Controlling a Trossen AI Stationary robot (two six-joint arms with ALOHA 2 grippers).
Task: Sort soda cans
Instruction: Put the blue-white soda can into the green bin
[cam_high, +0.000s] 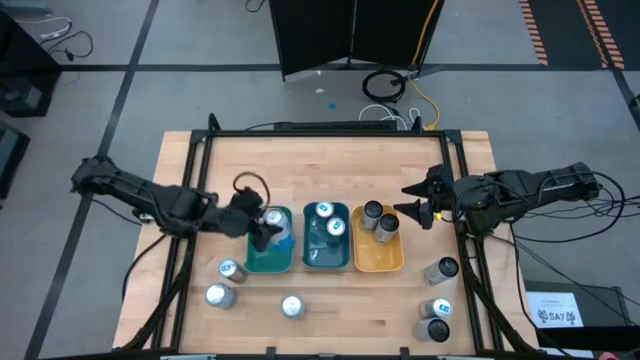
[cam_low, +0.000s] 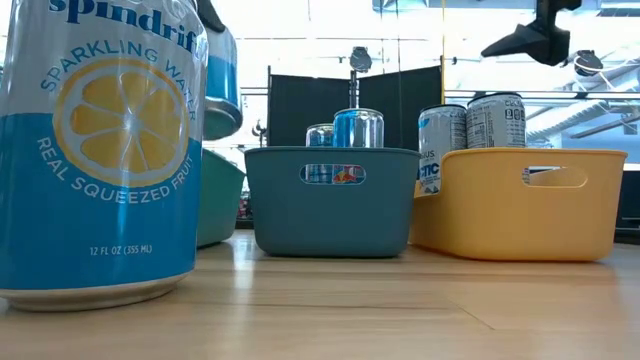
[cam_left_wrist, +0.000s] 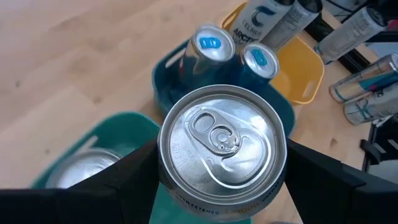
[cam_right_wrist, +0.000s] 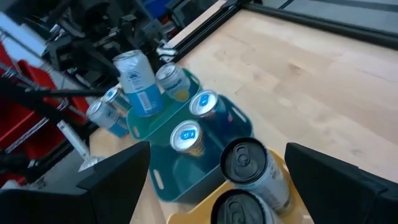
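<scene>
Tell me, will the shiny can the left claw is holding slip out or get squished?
Probably neither. The left claw grips the silver-topped can on both sides over the green tray. Smooth metal can be slippery. Its tab looks unopened, so it is likely full, heavy and stiff.

green tray (cam_high: 262, 262), teal tray (cam_high: 326, 260), orange tray (cam_high: 379, 256)

Bright, even overhead light; the window behind glares white in the low view, wrist views slightly blurred.

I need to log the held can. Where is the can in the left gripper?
In the high view, the left gripper holds the can over the green tray, left of the teal tray.
</scene>
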